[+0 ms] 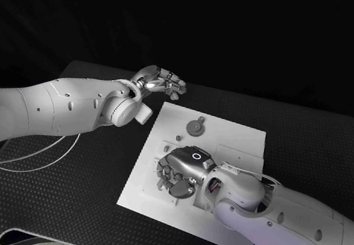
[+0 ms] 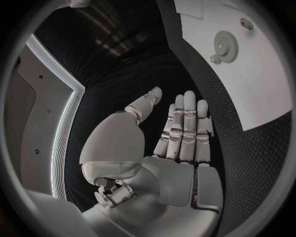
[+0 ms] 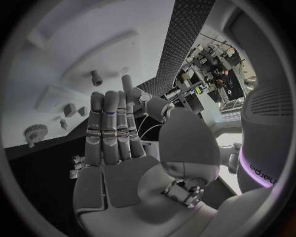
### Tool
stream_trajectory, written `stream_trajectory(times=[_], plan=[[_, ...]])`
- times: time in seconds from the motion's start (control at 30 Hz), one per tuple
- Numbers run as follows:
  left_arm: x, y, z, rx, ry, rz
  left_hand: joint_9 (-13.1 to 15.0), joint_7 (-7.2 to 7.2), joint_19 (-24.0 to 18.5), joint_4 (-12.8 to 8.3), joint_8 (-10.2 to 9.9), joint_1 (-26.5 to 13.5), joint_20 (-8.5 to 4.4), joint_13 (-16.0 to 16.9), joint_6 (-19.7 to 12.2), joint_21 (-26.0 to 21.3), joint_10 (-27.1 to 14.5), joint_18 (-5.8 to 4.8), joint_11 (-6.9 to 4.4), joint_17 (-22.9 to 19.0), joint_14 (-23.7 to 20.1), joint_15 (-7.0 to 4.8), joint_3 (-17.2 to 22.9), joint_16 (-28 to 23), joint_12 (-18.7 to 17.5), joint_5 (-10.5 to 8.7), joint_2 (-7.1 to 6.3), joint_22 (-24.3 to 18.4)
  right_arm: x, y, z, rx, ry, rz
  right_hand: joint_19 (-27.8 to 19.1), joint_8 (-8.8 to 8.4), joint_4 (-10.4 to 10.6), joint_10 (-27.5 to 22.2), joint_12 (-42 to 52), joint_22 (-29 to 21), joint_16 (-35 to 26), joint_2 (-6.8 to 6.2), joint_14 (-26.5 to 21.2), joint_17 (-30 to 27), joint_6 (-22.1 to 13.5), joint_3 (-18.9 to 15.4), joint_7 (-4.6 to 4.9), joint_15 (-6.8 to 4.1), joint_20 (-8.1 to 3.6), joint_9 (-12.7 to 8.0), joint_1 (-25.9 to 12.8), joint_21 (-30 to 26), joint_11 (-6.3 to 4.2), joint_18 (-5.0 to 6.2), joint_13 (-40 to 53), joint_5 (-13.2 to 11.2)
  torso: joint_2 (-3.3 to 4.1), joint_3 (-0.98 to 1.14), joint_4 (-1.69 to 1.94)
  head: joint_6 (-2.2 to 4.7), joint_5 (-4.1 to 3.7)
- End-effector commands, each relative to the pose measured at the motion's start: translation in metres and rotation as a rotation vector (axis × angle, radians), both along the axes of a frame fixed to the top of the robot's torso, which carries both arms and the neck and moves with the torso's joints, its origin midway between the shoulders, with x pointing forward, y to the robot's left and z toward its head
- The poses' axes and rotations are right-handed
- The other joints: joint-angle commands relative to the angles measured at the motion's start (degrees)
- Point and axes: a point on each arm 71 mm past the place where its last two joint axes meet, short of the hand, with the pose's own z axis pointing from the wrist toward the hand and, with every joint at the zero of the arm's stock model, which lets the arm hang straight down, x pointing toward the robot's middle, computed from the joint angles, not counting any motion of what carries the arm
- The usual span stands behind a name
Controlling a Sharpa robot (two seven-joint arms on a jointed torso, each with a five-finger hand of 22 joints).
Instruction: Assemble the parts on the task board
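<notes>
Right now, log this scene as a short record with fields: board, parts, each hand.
board: white board lies flat on the black table
gear: grey gear on the board's far part, untouched
left hand: left hand off the board, past its far left corner, fingers straight, holds nothing
right hand: right hand over the board's near left part, fingers curled, most likely holding something
other parts: small pegs stand on the board near the right hand

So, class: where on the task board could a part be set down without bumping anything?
The task board is bare along its far right corner, beyond the gear. Its near left strip, by the right hand, is bare too. The middle around that hand is crowded.
</notes>
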Motion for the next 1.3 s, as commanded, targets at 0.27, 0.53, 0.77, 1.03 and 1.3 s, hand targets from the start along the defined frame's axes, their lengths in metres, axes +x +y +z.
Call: stream_trajectory(times=[0.27,0.53,0.77,1.03,1.3], plan=[[0.0,-0.003,0.002,-0.012,-0.005,-0.01,0.1,-0.06,0.0,0.3,0.1,-0.7,0.35,-0.1,-0.4,-0.4,-0.3,0.59,0.01,0.1,0.0,0.53,-0.1,-0.3,0.0,-0.34,-0.06,0.1,-0.001,-0.001,-0.006,-0.032,-0.006,0.013,-0.1,0.16,-0.3,0.2,0.1,1.4,0.3,0.7,0.2,0.1,0.3,0.0,-0.03,-0.13,-0.06,1.7,-0.2,0.3,0.03,0.47,0.2,0.4,-0.03,-0.02,-0.05,-0.39,0.43],[0.0,-0.003,0.002,-0.012,-0.004,-0.012,0.1,-0.05,0.0,0.3,0.1,-0.7,0.35,-0.1,-0.4,-0.4,-0.3,0.59,0.01,0.2,0.0,0.53,-0.1,-0.3,0.0,-0.34,-0.06,0.1,-0.003,-0.001,-0.01,-0.05,0.003,0.017,-0.1,0.15,-0.4,0.2,0.1,1.4,0.3,0.74,0.2,0.1,0.3,0.0,-0.03,-0.14,-0.06,1.7,-0.2,0.3,0.03,0.47,0.3,0.4,-0.05,-0.01,-0.07,-0.61,0.47],[0.0,-0.003,0.002,-0.012,-0.004,-0.012,0.1,-0.05,0.0,0.3,0.1,-0.7,0.35,-0.1,-0.4,-0.4,-0.3,0.59,0.02,0.2,0.0,0.54,-0.1,-0.4,0.0,-0.34,-0.06,0.1,-0.001,-0.003,-0.011,-0.064,-0.004,0.012,-0.1,0.14,-0.5,0.2,0.1,1.4,0.3,0.76,0.2,0.2,0.3,0.0,-0.03,-0.14,-0.06,1.7,-0.2,0.4,0.03,0.47,0.3,0.4,-0.08,-0.01,-0.1,-0.78,0.52],[-0.001,-0.004,0.002,-0.013,-0.003,-0.015,0.1,-0.05,0.0,0.3,0.1,-0.7,0.36,-0.1,-0.4,-0.5,-0.3,0.59,0.02,0.2,0.0,0.54,-0.1,-0.4,0.0,-0.34,-0.06,0.1,-0.001,-0.002,-0.012,-0.063,-0.024,0.007,-0.1,0.12,-0.5,0.2,0.1,1.4,0.2,0.78,0.2,0.2,0.3,0.0,-0.03,-0.14,-0.06,1.7,-0.3,0.4,0.03,0.47,0.4,0.4,-0.07,-0.01,-0.09,-0.8,0.44],[-0.001,-0.004,0.002,-0.013,-0.002,-0.016,0.1,-0.04,0.0,0.3,0.1,-0.8,0.37,-0.1,-0.4,-0.5,-0.3,0.59,0.03,0.2,-0.1,0.55,-0.1,-0.4,0.0,-0.34,-0.05,0.2,-0.003,0.002,-0.013,-0.075,-0.026,0.017,-0.1,0.12,-0.6,0.2,0.1,1.4,0.3,0.75,0.2,0.2,0.3,0.0,-0.04,-0.15,-0.07,1.8,-0.3,0.5,0.01,0.47,0.5,0.3,-0.06,-0.03,-0.07,-0.75,0.37]])
